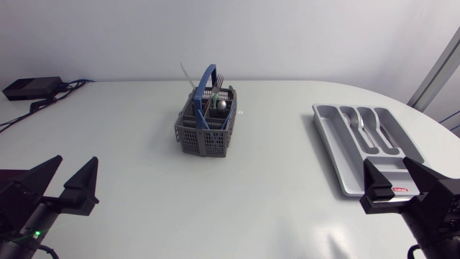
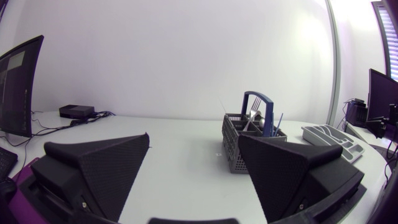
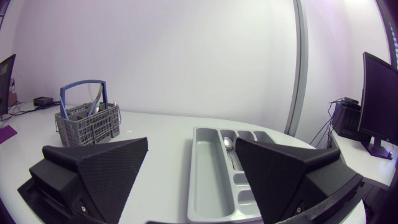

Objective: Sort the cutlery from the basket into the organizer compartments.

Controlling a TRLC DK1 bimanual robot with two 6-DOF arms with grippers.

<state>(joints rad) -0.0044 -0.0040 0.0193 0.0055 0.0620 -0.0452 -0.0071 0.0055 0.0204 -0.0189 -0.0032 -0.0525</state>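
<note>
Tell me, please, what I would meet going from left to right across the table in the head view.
Left gripper → cutlery basket → organizer → right gripper.

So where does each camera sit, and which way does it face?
Head view: above the table, looking down on basket, organizer, left gripper and right gripper.
Left wrist view: on the left arm, facing the basket over its open gripper.
Right wrist view: likewise on the right arm, over its gripper at the organizer.
All show basket and organizer.

perforated plastic basket (image 1: pixel 207 128), glossy table (image 1: pixel 215 208)
</note>
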